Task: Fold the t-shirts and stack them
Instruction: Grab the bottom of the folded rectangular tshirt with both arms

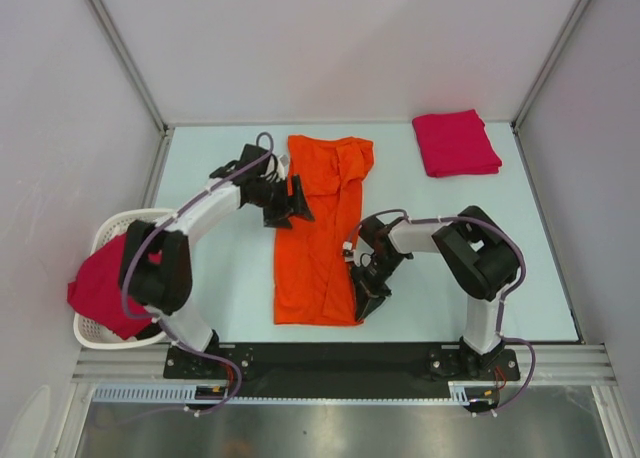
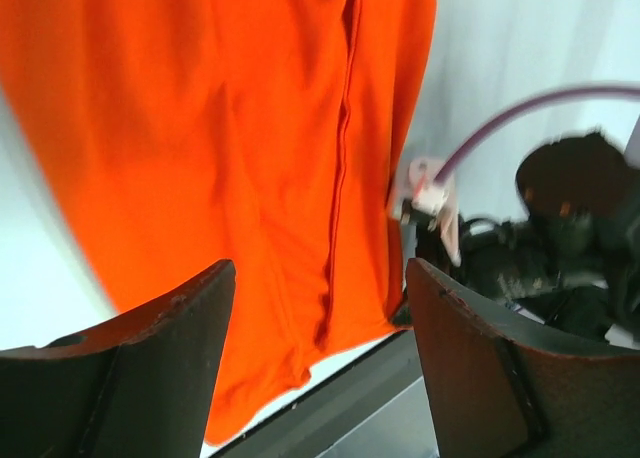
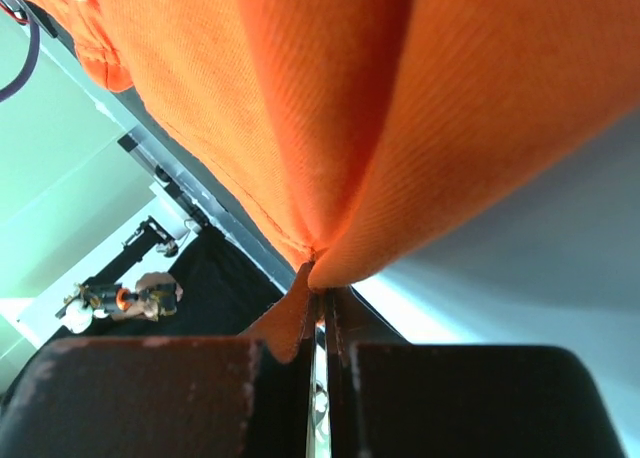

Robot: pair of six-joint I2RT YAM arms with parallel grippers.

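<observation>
Nearest the arm bases, on the table, the right hand is clenched on a thin pinch of the orange t-shirt at its right edge. So little cloth is caught that it could slip free when lifted. At near left a loose crimson t-shirt drapes over the white basket. Farther back, the left hand is released, jaws wide, at the shirt's left edge, grasping nothing. A pull from one side alone would likely drag the long strip askew. At far right lies a folded crimson t-shirt, well apart.
</observation>
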